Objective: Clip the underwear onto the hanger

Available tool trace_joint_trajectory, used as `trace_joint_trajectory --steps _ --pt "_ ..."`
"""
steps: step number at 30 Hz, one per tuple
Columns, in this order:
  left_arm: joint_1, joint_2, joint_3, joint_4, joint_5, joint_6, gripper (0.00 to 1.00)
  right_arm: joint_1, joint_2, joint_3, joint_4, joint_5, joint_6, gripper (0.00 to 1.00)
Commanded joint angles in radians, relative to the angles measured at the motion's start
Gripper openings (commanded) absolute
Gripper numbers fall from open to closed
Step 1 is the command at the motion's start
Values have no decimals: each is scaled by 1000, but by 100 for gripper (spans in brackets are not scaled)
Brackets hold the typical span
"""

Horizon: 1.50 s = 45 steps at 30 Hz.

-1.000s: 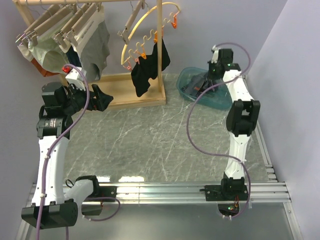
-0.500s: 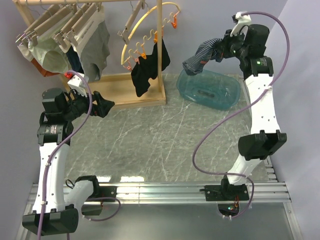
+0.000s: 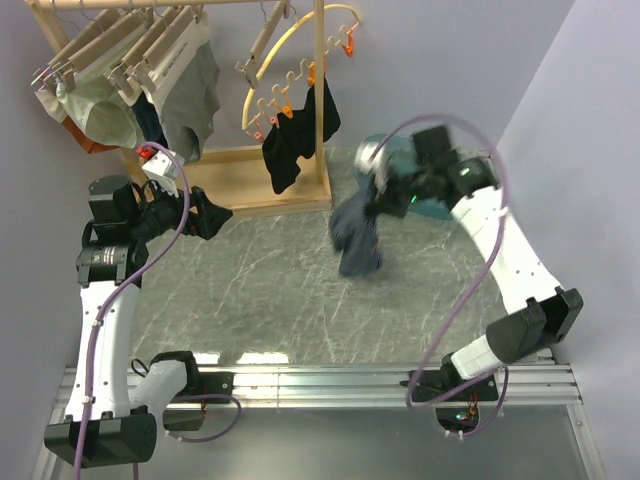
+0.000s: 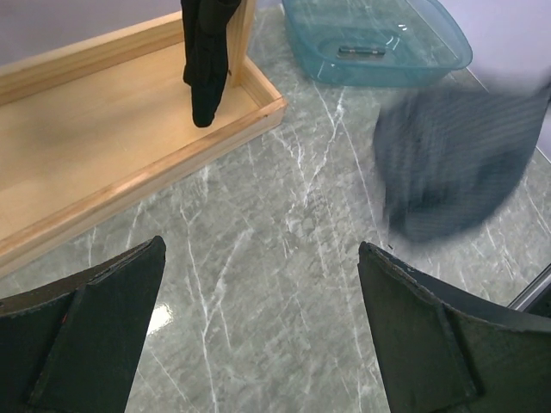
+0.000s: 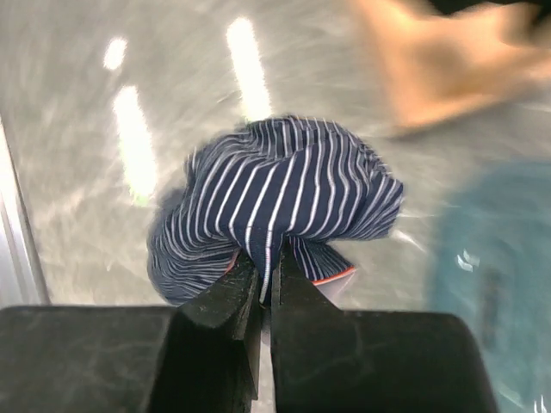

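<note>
Top external | grey marble table [image 3: 280, 300] | lilac walls [image 3: 450, 40] | underwear [image 3: 358, 240] hanging over table

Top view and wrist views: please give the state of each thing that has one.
underwear, bunched, hanging in the air from the right gripper.
right gripper, jaws shut on the underwear.
left gripper, jaws open, empty.
black garment, hanging.
blue tub, upright.

A grey marbled table [image 3: 270, 290] carries a pale wooden rack base [image 3: 240, 165] at its far left and a clear blue basin [image 4: 327, 69] at its far right. A yellow arc [image 3: 272, 50] with orange pegs [image 3: 348, 42] hangs on the rack, and a black garment [image 3: 295, 140] hangs below it. Grey briefs [image 3: 195, 100] hang further left.
</note>
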Motion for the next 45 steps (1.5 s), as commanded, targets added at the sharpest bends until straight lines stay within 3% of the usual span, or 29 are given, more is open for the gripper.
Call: trace_joint_trajectory --steps 1,5,11,18,21,23,24,25,27,34,40,43,45 --pt "-1 2 9 0 27 20 99 155 -101 -212 -38 138 -251 0" --pt "-3 2 -20 0 1 12 99 328 -115 -453 103 306 -286 0" --pt "-13 51 -72 -15 -13 13 99 537 -28 -541 310 473 -266 0" --pt "-108 132 -138 -12 -67 66 99 707 34 -598 527 660 -268 0" --pt "-132 171 -146 -9 -70 76 99 781 92 -610 585 795 -227 14" --pt "-142 198 -151 -7 -64 93 99 810 94 -645 613 852 -208 42" --pt "-158 208 -152 -4 -65 98 99 822 68 -656 646 887 -193 47" --pt "-165 226 -151 -6 -65 104 99 821 51 -661 650 880 -135 63" --pt "-194 247 -146 -4 -70 124 99 788 -10 -639 607 861 -57 66" --pt "-337 353 -143 60 -102 130 97 570 -279 -694 484 633 301 69" --pt "-513 522 -63 73 -128 164 92 310 -403 -837 423 313 581 68" --pt "-595 576 -23 13 -70 283 85 244 -437 -853 423 243 613 65" --pt "-641 574 -40 -52 -15 464 80 174 -451 -843 429 162 629 63"
